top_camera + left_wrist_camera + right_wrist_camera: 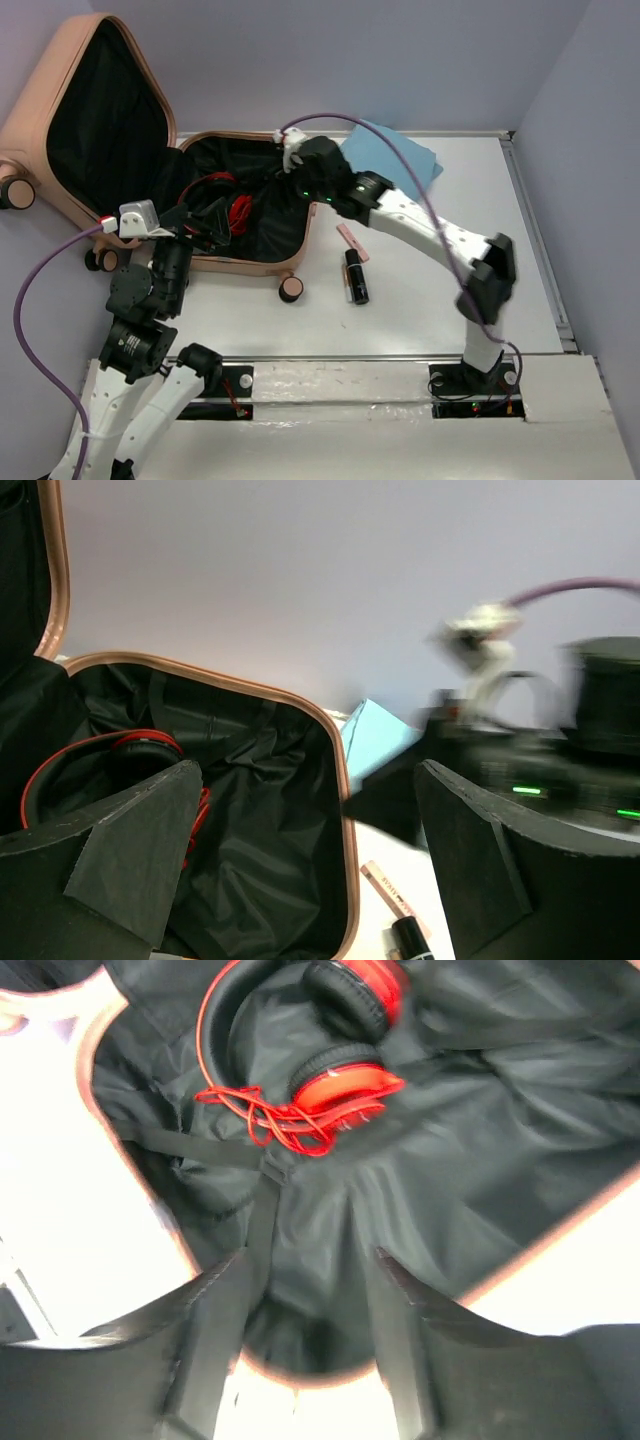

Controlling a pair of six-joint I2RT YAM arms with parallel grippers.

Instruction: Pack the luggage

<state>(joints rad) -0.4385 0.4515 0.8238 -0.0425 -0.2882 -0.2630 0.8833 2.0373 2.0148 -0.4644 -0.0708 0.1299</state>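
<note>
Near left, our left claw (310, 820) sits wide and empty at the luggage (245, 266) rim; we read it as parked clear. A black tube (356, 278) and pink stick (352, 241) wait on the counter (430, 300), unpacked. The luggage lies open far left, lid against the wall, red headphones (340, 1070) inside. The right claw (312, 1260) hangs over the lining, jaws parted, empty. The blue cloth (400, 155) is farthest.

Red headphones (345, 1090), folded light-blue cloth (405, 155), black tube (357, 278) beside slim pink box (352, 242)
</note>
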